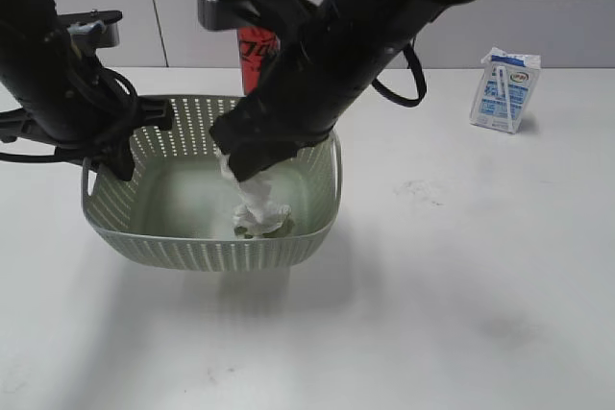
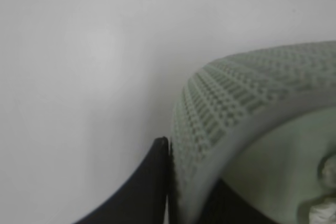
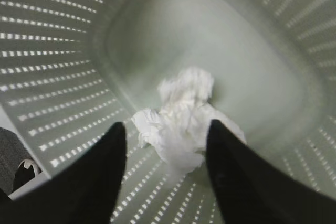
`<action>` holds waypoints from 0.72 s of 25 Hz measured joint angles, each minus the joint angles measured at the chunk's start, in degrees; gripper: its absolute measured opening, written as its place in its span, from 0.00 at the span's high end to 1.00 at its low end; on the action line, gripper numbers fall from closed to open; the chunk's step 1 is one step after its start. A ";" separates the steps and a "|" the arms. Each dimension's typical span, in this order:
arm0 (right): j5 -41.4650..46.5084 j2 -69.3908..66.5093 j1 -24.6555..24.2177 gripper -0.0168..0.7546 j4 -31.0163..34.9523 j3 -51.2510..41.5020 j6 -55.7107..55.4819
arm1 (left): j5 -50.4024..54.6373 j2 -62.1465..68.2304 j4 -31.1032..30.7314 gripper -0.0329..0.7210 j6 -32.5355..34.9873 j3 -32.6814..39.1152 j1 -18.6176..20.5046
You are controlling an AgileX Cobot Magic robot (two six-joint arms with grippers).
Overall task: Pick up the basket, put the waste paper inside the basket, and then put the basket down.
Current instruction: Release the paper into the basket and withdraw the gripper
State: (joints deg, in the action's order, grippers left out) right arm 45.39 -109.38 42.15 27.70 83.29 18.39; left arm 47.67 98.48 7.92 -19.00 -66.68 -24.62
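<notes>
The basket [image 1: 207,252] hangs slightly tilted above the white table [image 1: 432,314], casting a shadow beneath; its near wall hides part of the floor inside. The left gripper [image 2: 170,182] is clamped on the basket's left wall, one dark finger outside and one inside; its arm covers that rim in the exterior view. The right gripper [image 3: 165,177] reaches into the basket with fingers spread apart, and the waste paper [image 3: 181,121] shows between them; whether the pads touch it is unclear. Behind, a red can [image 1: 257,50] is mostly hidden by the right arm; a milk carton [image 1: 505,90] stands far right.
</notes>
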 joint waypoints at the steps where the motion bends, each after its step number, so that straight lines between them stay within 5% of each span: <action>1: 0.53 -0.64 0.00 0.50 -0.53 0.29 0.00 | 0.08 0.00 0.27 0.92 0.00 0.00 0.00; 3: 0.89 -0.94 0.00 0.24 -1.03 0.59 0.00 | 0.13 0.00 0.39 0.92 0.00 0.00 0.00; 5: 1.59 -0.94 0.00 0.17 -1.77 1.53 -0.37 | 0.13 0.00 0.44 0.92 0.00 0.00 0.00; 13: 6.08 1.89 -1.75 0.21 -4.52 5.01 -5.57 | 0.19 0.00 0.55 0.92 0.00 0.00 0.00; 18: 9.97 3.73 -9.21 0.21 -10.50 8.16 -9.90 | 0.01 0.00 0.67 0.92 0.00 0.00 0.00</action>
State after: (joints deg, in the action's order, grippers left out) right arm 55.37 -105.65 32.94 17.20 91.45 8.49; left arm 47.69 98.48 8.59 -19.00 -66.68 -24.62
